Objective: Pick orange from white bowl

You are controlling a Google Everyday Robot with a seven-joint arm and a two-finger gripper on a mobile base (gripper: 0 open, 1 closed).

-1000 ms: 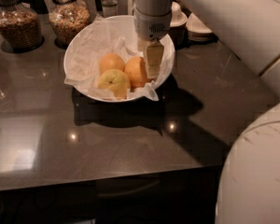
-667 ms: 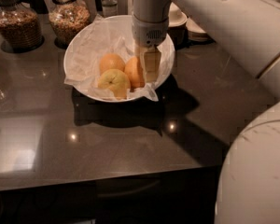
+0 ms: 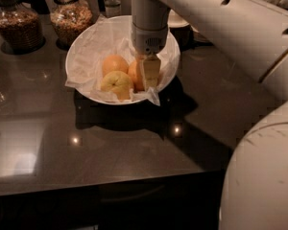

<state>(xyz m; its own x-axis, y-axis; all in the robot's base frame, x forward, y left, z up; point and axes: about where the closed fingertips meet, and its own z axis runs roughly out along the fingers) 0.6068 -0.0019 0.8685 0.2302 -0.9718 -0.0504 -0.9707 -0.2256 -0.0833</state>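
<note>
The white bowl (image 3: pixel 81 56), lined with crumpled white paper, stands on the dark counter. It holds three fruits. The orange (image 3: pixel 135 74) lies at the right and is deep orange. My gripper (image 3: pixel 150 78) partly hides it. A smaller, paler orange (image 3: pixel 114 63) lies at the back left. A yellow-green apple-like fruit (image 3: pixel 116 82) lies at the front left. My gripper hangs straight down from the arm into the bowl, right against the orange's right side.
Two glass jars of grains (image 3: pixel 18 25) (image 3: pixel 71 16) stand behind the bowl at the left. White cups and saucers (image 3: pixel 180 23) stand behind it at the right. My arm (image 3: pixel 240 37) crosses the upper right and my base (image 3: pixel 264 176) fills the lower right.
My gripper has shifted slightly left, closer over the orange. The fruits and the bowl have not moved.
</note>
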